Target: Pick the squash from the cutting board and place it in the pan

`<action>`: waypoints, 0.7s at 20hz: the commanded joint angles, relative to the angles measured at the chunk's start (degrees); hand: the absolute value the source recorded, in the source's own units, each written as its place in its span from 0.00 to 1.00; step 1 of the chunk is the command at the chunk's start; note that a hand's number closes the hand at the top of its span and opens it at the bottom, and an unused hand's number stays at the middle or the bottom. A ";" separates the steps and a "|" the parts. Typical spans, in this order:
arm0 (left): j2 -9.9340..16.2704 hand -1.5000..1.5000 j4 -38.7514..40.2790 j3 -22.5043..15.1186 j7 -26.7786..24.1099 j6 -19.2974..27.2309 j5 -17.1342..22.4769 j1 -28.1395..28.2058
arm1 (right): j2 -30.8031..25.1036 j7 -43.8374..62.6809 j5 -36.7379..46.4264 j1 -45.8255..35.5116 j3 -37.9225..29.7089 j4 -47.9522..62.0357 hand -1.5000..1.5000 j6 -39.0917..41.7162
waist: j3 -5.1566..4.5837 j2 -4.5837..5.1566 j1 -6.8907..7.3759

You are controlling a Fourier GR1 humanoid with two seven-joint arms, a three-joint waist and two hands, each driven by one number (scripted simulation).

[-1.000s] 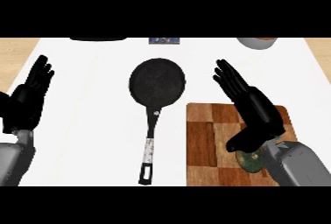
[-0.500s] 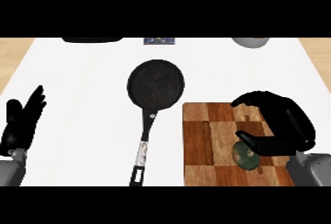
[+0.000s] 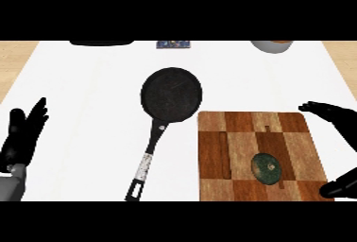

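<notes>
A dark green squash (image 3: 266, 168) lies on the wooden cutting board (image 3: 230, 156), toward the board's lower right part, untouched by either hand. The board sits on the white table (image 3: 90, 94), at the right side of the head view. Just beside the board's upper left corner rests a black pan (image 3: 171, 93), its round bowl just clear of that corner and its long handle running down and to the left across the table. The pan holds nothing.

The right hand (image 3: 335, 116) shows at the right edge, its fingers (image 3: 315, 107) spread and arched over the board's right border, above and clear of the squash; the thumb (image 3: 338, 188) shows lower down, near the board's lower right corner. The left hand (image 3: 22, 137) rests open at the left edge, fingers straight and pointing up, well apart from the pan.

Along the far edge of the table stand a dark object (image 3: 102, 43), a small patterned item (image 3: 173, 44) and a grey bowl (image 3: 272, 46), each only partly in view.
</notes>
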 commanded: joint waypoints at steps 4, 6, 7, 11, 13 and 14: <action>-0.33 0.50 -1.13 -0.41 0.67 0.24 -0.99 1.11 | -12.18 1.32 15.45 -2.08 -0.03 -7.83 0.00 0.12 | -0.15 -0.44 -0.06; 0.81 0.50 1.05 1.22 0.46 -1.41 0.23 0.06 | -14.15 4.02 20.09 -3.52 1.42 -11.63 0.00 -1.26 | -0.22 -0.33 -0.21; -1.96 0.50 0.85 -0.78 -1.57 0.53 -1.52 1.65 | -14.36 6.54 22.19 -4.87 2.41 -12.41 0.00 -2.14 | -0.24 -0.23 0.27; -1.71 0.50 -0.27 0.04 -0.78 0.65 -1.44 1.00 | -16.56 13.35 28.78 -4.87 5.68 -19.82 0.00 -1.82 | -0.21 -0.26 0.24; -1.82 0.50 0.18 0.03 0.06 0.68 -1.74 0.28 | -15.03 16.75 34.94 -4.17 9.74 -23.58 0.00 -3.88 | -0.18 -0.16 0.31; -1.07 0.50 -0.23 0.59 0.01 -0.40 -1.47 0.31 | -15.64 16.37 35.39 -4.94 8.44 -22.47 0.00 -2.71 | -0.14 -0.10 0.41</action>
